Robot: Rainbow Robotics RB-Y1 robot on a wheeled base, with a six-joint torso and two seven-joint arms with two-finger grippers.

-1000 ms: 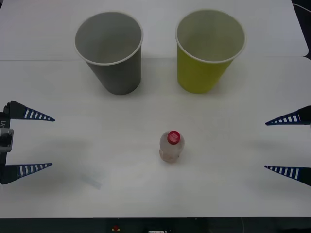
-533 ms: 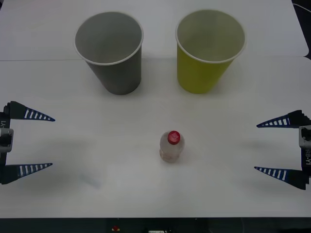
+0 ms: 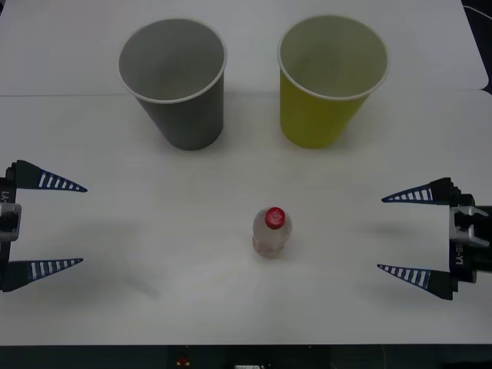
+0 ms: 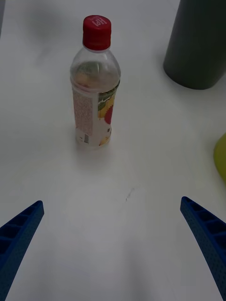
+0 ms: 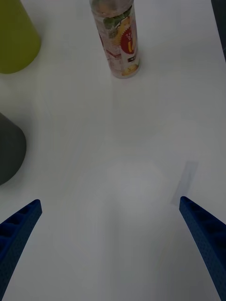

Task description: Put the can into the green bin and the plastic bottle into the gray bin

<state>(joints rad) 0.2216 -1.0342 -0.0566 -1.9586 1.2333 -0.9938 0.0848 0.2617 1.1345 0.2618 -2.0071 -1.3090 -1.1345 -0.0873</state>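
Plastic bottle (image 5: 117,40) cap cut off; left wrist.

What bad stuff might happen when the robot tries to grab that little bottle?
1. The plastic bottle stands upright and alone on the table. If the open right tool bumps it from the side, it may topple and roll.
2. The gray bin and the green bin stand side by side, so the bottle might be dropped into the wrong one.
3. Both bins look light and narrow at the base; a knock on the rim might tip one.
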